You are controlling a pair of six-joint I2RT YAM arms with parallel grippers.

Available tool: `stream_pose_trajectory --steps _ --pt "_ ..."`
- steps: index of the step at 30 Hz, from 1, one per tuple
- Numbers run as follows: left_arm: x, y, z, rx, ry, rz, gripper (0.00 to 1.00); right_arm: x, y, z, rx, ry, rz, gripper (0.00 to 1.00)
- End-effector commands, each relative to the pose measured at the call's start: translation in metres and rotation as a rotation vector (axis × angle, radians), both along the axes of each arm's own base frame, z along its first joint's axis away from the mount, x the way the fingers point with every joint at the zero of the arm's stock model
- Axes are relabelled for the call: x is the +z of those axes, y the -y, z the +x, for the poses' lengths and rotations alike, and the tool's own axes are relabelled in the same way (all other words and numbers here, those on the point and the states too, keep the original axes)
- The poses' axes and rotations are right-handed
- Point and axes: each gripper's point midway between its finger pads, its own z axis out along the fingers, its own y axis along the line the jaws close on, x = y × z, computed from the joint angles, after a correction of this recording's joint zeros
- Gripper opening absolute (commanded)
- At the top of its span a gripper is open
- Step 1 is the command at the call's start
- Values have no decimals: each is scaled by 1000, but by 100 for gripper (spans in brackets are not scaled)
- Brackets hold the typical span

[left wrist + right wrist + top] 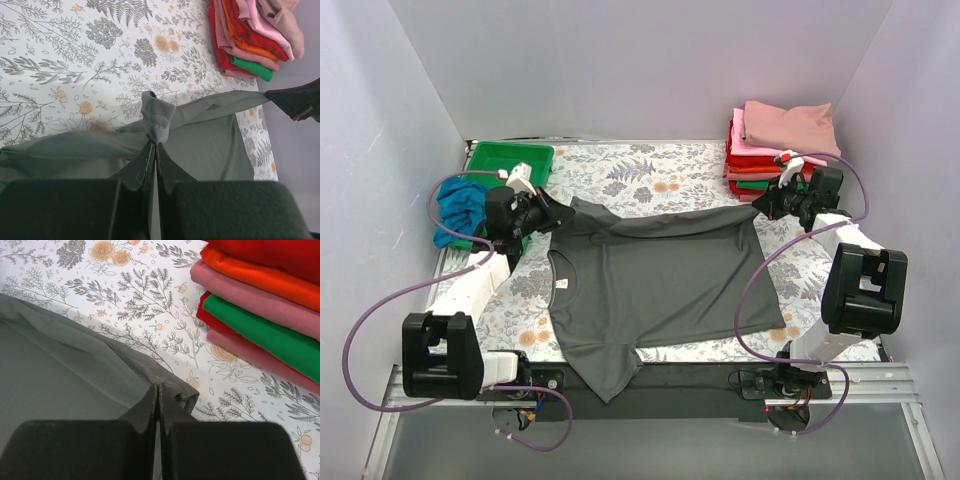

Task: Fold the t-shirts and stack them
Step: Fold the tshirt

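Jaws of the left gripper are pressing fully together, pinching a bunched fold of the charcoal t-shirt at its far sleeve. Right gripper is doing likewise, closed tight on the far hem corner, with the cloth puckering at the pinch.

Between the two, the shirt's far edge is sagging a little, held well above the floral tablecloth. The rest is lying flat across the middle of the tabletop, collar toward the left edge, the other sleeve drooping over the near edge.

Folded stack (rose, pink, red, orange and green layers) is sitting in the far right corner, just beyond the right gripper. Blue t-shirt is lying crumpled by the left edge, touching the green tray in the far left corner.

Judgement: the cloth is behaving as a light, limp, thin knit, sagging wherever unsupported and stretching under tension, not slippery. Seamed corners (sleeve, hem) are looking like the soundest holds; mid-panel pinches would bunch. Uneven tension is risking a crooked crease.
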Motion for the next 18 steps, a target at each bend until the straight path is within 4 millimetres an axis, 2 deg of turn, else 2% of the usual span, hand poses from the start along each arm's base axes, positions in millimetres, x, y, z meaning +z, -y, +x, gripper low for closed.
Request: stream_pose_trajectory --steps 1,9,18 --pt "7 0 -18 -19 9 -8 0 17 -3 0 26 64 10 1" --pt "-8 2 -46 -36 -67 -22 0 7 -3 -3 23 43 7 1" --pt "-25 7 -62 -56 -132 -43 0 0 0 -3 9 31 0 1"
